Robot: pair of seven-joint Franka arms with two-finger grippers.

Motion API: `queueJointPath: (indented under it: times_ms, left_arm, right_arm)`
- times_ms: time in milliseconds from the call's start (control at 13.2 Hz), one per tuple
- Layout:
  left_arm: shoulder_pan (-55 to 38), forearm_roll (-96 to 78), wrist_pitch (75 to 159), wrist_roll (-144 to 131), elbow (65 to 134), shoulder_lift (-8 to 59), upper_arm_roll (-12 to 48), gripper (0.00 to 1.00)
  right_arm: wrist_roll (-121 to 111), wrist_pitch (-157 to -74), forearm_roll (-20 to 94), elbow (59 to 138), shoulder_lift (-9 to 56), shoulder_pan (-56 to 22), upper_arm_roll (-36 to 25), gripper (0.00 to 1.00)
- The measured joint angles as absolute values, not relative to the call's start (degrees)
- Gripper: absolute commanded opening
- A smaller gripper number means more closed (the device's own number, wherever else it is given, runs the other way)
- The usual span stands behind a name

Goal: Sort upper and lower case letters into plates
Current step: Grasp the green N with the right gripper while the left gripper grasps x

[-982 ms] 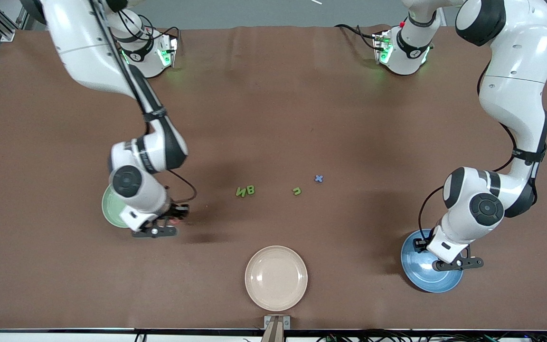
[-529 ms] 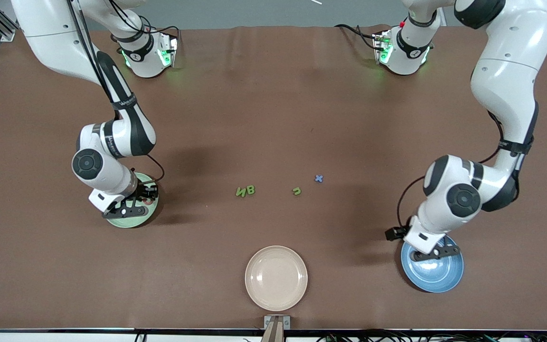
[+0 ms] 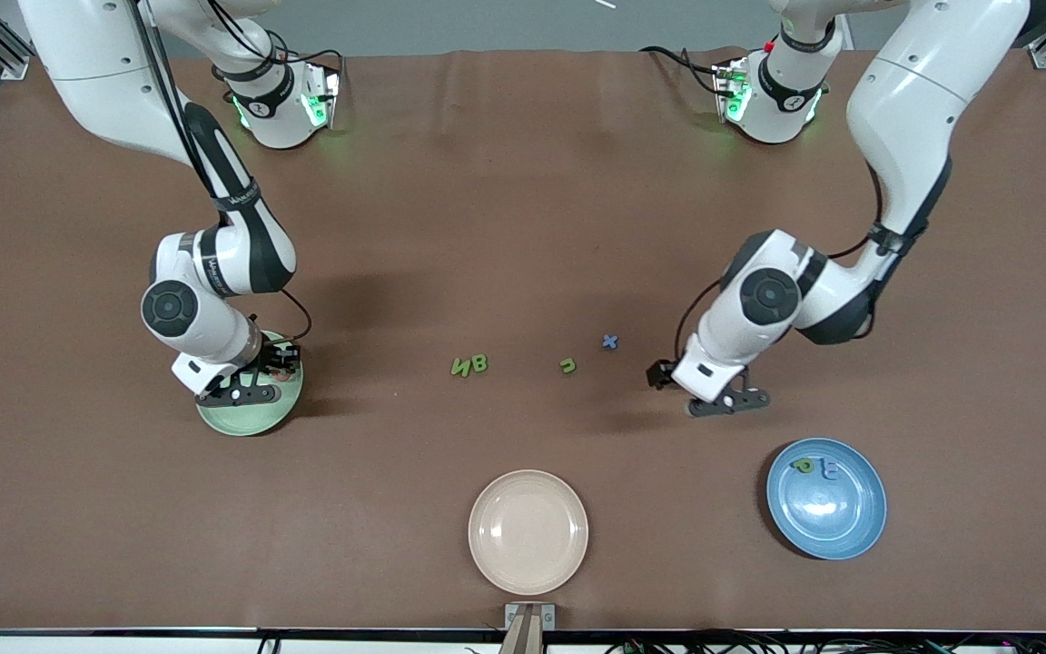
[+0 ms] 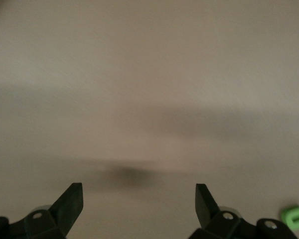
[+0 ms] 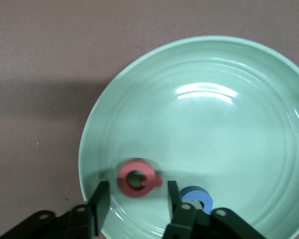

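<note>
The right gripper [image 5: 134, 204] hangs over the green plate [image 3: 282, 409], fingers apart around a red letter [image 5: 136, 178] beside a blue one [image 5: 195, 195]. The left gripper [image 4: 138, 199], spread wide, hovers at four o'clock of the blue x [image 3: 610, 341]; the blue plate [image 3: 854, 527] holds two letters

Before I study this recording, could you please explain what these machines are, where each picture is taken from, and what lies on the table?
These are two robot arms fixed to a brown table. One picture looks down from across the table. The other two come from cameras on the arms' wrists.

The right gripper hovers over the mint green plate with its jaws open. A pinkish red letter shows between them, and a blue letter lies in the plate. The left gripper is over bare table, jaws open and empty.

The blue plate holds a green letter and a pale one. Mid-table lie a green pair, a green hook and a blue x. A beige plate lies nearest the front camera.
</note>
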State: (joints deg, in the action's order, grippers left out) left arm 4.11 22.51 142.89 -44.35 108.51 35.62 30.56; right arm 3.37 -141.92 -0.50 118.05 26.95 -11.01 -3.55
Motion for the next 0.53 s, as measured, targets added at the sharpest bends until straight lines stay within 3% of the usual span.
queueJointPath:
  times_ms: [302,529]
  left_arm:
    - [-2.7,23.4,144.5,-44.8,110.5,36.3,30.6,0.8]
    - [-5.6,23.4,144.5,-44.9,110.7,37.0,30.4,0.65]
  right_arm:
    - [5.4,-135.4,1.3,112.5,26.1,-11.5,-2.5,1.0]
    - [16.9,-134.2,3.4,108.7,26.0,-17.9,-1.4,1.0]
